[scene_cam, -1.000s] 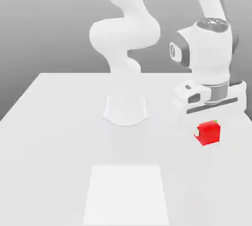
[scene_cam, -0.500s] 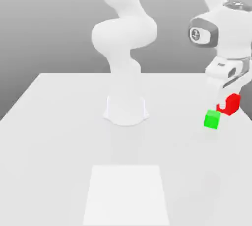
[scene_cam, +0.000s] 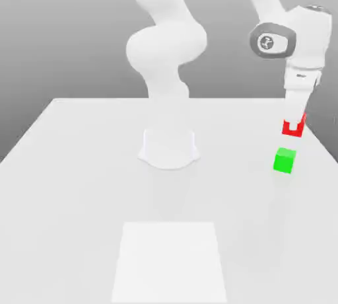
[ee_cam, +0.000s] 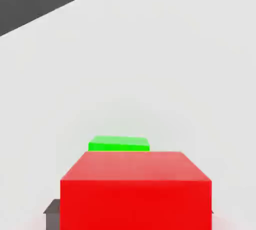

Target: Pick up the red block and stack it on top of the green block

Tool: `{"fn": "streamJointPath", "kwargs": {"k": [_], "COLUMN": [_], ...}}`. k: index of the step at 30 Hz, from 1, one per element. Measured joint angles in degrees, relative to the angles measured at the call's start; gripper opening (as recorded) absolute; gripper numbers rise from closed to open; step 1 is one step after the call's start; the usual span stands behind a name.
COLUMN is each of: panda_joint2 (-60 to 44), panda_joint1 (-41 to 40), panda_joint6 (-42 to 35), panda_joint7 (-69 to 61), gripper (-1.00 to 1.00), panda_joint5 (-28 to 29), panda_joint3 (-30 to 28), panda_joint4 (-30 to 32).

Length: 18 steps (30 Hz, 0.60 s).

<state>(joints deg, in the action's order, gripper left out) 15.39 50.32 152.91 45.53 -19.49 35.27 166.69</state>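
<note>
Looking at your scene big to small: you've got the flat white table (scene_cam: 86,184), then the white Panda arm (scene_cam: 165,51) standing on its round base toward the back. Your two-finger gripper (scene_cam: 294,123) hangs off the table near the exterior view's right edge, jaws closed on the small bright red cube (scene_cam: 294,128) (ee_cam: 135,191), so it's in the air. The small bright green cube (scene_cam: 284,161) (ee_cam: 119,144) sits on the table just below it, not touching.
</note>
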Motion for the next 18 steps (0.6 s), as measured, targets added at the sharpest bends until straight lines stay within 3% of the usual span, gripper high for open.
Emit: {"fn": "streamJointPath", "kwargs": {"k": [10, 17, 18], "panda_joint2": [-8.88, -16.45, -17.41], "panda_joint1": [-5.25, -8.14, -7.97], "panda_joint6": [8.78, 14.71, 15.36], "panda_joint7": [5.84, 16.33, 18.07], "gripper": [-1.0, -1.0, 1.0], "panda_joint5": [8.71, 23.7, 26.13], "panda_joint3": [3.53, 1.96, 1.1], "panda_joint4": [0.02, 0.0, -0.06]}}
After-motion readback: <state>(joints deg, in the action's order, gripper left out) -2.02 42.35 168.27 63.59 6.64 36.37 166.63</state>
